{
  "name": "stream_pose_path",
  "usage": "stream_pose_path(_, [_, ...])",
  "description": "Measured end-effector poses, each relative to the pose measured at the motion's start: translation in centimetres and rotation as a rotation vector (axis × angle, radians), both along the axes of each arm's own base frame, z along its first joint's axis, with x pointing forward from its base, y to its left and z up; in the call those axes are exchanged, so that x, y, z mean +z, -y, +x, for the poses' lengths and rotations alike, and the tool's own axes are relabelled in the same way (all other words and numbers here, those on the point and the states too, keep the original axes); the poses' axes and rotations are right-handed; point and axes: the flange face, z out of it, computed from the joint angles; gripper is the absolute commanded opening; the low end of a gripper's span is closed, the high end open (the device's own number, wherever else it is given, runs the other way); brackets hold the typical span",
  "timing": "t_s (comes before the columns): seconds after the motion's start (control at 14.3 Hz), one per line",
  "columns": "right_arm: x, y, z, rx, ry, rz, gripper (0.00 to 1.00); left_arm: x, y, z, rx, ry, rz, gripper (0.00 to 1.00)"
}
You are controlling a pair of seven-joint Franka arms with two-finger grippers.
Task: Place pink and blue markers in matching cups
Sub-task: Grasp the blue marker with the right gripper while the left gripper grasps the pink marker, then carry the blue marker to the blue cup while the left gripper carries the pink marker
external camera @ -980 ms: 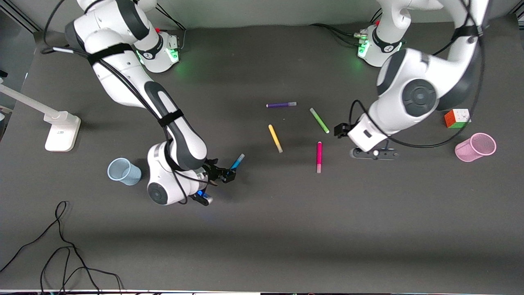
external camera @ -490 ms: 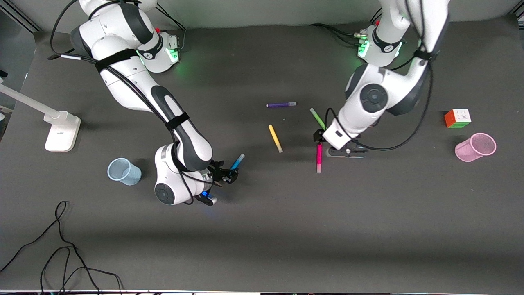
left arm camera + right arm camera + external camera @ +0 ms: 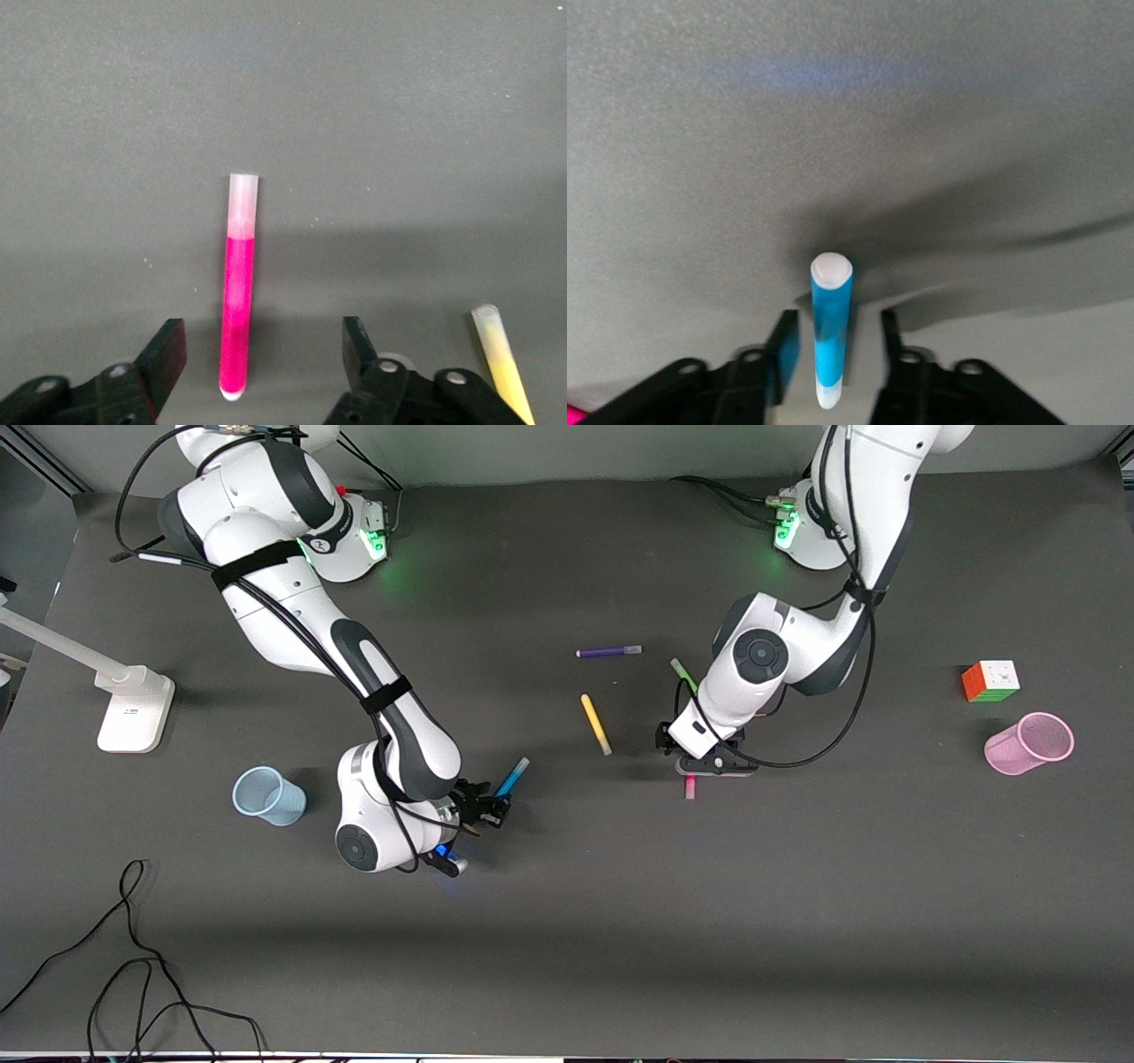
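The pink marker (image 3: 237, 301) lies on the table; in the front view only its pale end (image 3: 689, 787) shows below the left hand. My left gripper (image 3: 704, 766) is low over it, open, with one jaw on each side of the marker's magenta end (image 3: 264, 341). The blue marker (image 3: 513, 775) lies toward the right arm's end. My right gripper (image 3: 492, 804) is open, its jaws on either side of the marker's end (image 3: 833, 323) with a gap on both sides. The pale blue cup (image 3: 268, 795) stands beside the right arm's wrist. The pink cup (image 3: 1029, 742) stands at the left arm's end.
A yellow marker (image 3: 595, 724), a purple marker (image 3: 608, 652) and a green marker (image 3: 682, 671), partly under the left arm, lie mid-table. A puzzle cube (image 3: 990, 680) sits by the pink cup. A white stand (image 3: 133, 708) and loose cables (image 3: 133, 957) are at the right arm's end.
My left arm has swung from near the pink cup's side to over the pink marker and now covers most of it. My right gripper has barely shifted at the blue marker.
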Motion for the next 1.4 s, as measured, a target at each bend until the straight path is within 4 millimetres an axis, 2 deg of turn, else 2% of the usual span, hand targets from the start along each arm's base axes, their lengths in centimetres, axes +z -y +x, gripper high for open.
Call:
stream_pose_path(0.35, [0.5, 0.0, 0.6, -0.002, 0.018, 0.003, 0.0, -2.1, -0.1, 0.2, -0.026, 0.033, 0.006, 0.73])
stream_pose_path(0.42, [0.9, 0.0, 0.8, 0.005, 0.031, -0.002, 0.0, -2.6, -0.2, 0.2, -0.043, 0.038, 0.018, 0.73])
stream_pose_path(0.56, [3.0, 0.0, 1.7, 0.034, 0.073, -0.022, 0.0, -3.7, -0.6, 0.2, -0.054, 0.032, 0.034, 0.71])
stream_pose_path(0.7, [6.9, 1.0, 2.4, 0.069, 0.094, -0.05, 0.0, -4.3, -1.0, 0.2, -0.049, 0.024, 0.042, 0.67])
stream_pose_path(0.77, [9.4, 1.8, 2.8, 0.082, 0.114, -0.069, 0.0, -4.5, -1.2, 0.3, -0.047, 0.022, 0.045, 0.6])
stream_pose_path(0.91, [14.5, 3.8, 3.4, 0.103, 0.174, -0.123, 0.0, -4.6, -1.4, 0.3, -0.046, 0.016, 0.049, 0.39])
stream_pose_path(1.05, [18.8, 5.9, 3.6, 0.129, 0.237, -0.169, 0.0, -4.5, -1.5, 0.4, -0.045, 0.016, 0.052, 0.18])
stream_pose_path(1.19, [22.2, 9.2, 3.5, 0.168, 0.295, -0.187, 0.0, -4.4, -1.6, 0.6, -0.043, 0.019, 0.052, 0.0])
stream_pose_path(1.4, [26.6, 16.9, 2.8, 0.255, 0.396, -0.234, 0.0, -4.2, -1.3, 0.5, -0.047, 0.022, 0.049, 0.0])
